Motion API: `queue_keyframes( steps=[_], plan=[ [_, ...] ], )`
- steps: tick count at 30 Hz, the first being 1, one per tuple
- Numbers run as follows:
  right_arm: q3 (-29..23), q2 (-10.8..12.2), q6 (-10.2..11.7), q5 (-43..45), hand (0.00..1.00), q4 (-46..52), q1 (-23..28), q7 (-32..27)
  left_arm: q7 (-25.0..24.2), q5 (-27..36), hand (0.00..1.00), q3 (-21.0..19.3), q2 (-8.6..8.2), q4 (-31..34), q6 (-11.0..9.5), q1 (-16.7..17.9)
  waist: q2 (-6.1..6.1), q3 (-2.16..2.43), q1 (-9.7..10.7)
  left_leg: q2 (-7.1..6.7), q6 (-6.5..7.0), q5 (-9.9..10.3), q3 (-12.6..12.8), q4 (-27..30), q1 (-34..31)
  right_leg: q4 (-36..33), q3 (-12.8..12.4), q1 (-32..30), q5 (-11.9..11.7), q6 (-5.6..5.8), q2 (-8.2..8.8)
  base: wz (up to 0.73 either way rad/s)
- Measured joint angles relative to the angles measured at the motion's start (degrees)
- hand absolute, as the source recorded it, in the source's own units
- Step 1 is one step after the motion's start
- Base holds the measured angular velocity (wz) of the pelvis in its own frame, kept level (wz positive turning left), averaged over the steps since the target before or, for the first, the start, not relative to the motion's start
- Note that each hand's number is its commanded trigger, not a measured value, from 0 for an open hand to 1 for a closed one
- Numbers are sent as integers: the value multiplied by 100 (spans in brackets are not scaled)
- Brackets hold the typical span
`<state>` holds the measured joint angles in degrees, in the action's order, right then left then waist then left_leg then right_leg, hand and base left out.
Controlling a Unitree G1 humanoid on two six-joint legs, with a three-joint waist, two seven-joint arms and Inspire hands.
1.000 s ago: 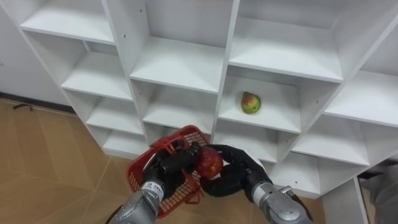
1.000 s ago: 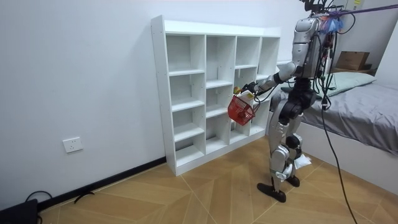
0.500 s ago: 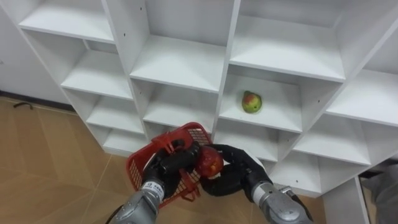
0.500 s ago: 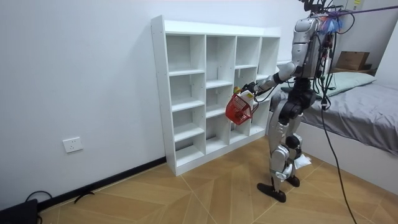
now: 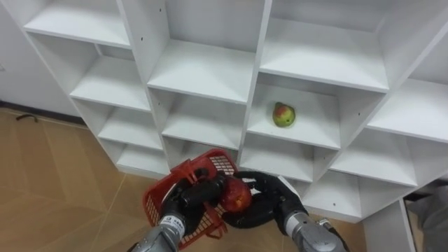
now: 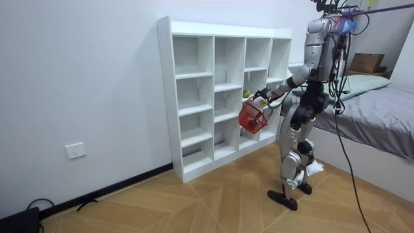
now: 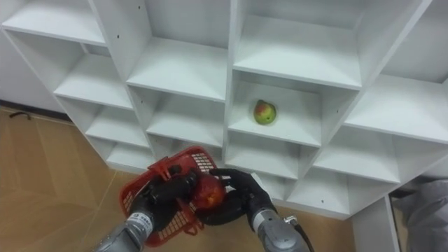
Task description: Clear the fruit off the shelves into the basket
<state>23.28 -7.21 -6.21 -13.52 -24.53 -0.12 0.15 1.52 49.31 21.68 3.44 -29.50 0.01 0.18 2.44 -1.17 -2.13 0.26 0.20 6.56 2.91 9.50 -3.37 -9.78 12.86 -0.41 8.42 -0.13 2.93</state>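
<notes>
I stand facing the white shelf unit [image 5: 210, 70], which is the closet. My left hand [image 5: 187, 199] is shut on the handle of a red plastic basket [image 5: 161, 196], held low in front of the bottom shelves. My right hand [image 5: 269, 203] is curled round a red apple [image 5: 236, 196] at the basket's right rim, level with its handle. A green-red fruit [image 5: 283, 115] lies alone in a middle compartment above and to the right of both hands. In the room view the basket [image 6: 252, 118] hangs in front of the shelves at waist height.
Every other compartment of the shelf unit holds nothing. Wooden floor [image 5: 49, 175] stretches out to my left. A bed [image 6: 375, 123] stands behind me in the room view, with a wall socket [image 6: 76, 150] low on the wall at that view's left.
Both hands, the basket and the apple have dropped slightly and shifted a little right. The apple stays in my right hand beside the basket handle.
</notes>
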Motion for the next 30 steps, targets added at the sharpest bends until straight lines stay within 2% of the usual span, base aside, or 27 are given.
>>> queue_keyframes(
  steps=[11, 30],
  plan=[
    [52, 1, 0, -181, 0, 5, -17, -212, 1, 66, 100, 0, 4, -6, 1, -2, 2, 0, 2, -7, 0, 0, 2, -13, 2, 8, 4, 1, 2, 2, 7, 0],
    [42, -10, 0, -195, 0, 4, -17, -122, -57, 75, 100, -18, 2, -46, 1, -1, 60, 4, 12, -7, 0, 0, 3, -11, -18, 4, 3, -20, 3, 4, 5, 0]
  ],
)
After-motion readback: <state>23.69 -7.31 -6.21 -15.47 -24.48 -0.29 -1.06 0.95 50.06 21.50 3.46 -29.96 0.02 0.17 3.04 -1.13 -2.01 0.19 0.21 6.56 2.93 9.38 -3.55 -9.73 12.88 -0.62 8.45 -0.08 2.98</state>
